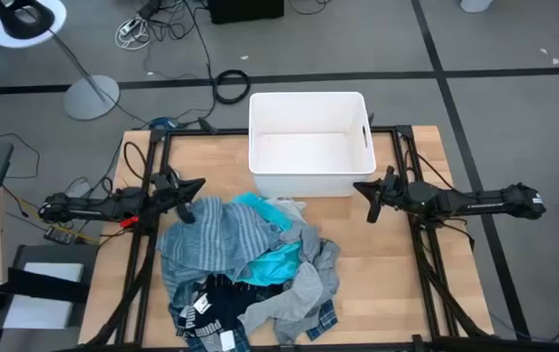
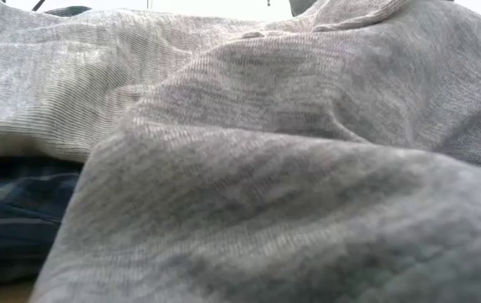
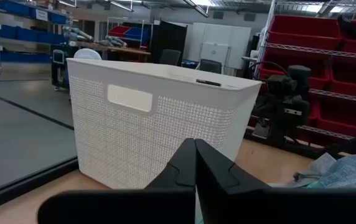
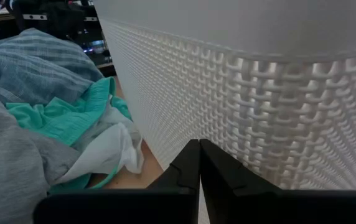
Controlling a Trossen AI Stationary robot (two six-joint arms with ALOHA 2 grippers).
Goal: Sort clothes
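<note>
Clothes [image 1: 245, 274]: one loose heap of soft garments on the wooden table [image 1: 397, 284], just in front of the white bin [image 1: 309, 147]. The heap's long axis runs from the bin's near wall toward the table's front edge.

- Blue-grey striped garment [image 1: 206, 240]: fine woven stripes, crumpled, at the heap's left and top.
- Turquoise garment [image 1: 275, 262]: smooth, bright, bunched at the centre; a white cloth [image 4: 112, 146] lies under its edge near the bin.
- Plain grey garment [image 1: 304, 284]: ribbed knit, draped across the right side; it fills the low view.
- Dark navy garment [image 1: 211, 313]: at the front left, white lettering, not legible.
- Blue plaid fabric [image 2: 13, 210]: beneath the grey knit.

White bin: rectangular plastic, woven-lattice walls, slot handles.

Left gripper [image 1: 193, 198]: beside the heap's left top, fingers pressed together.
Right gripper [image 1: 365, 198]: near the bin's front right corner, fingers pressed together.
</note>
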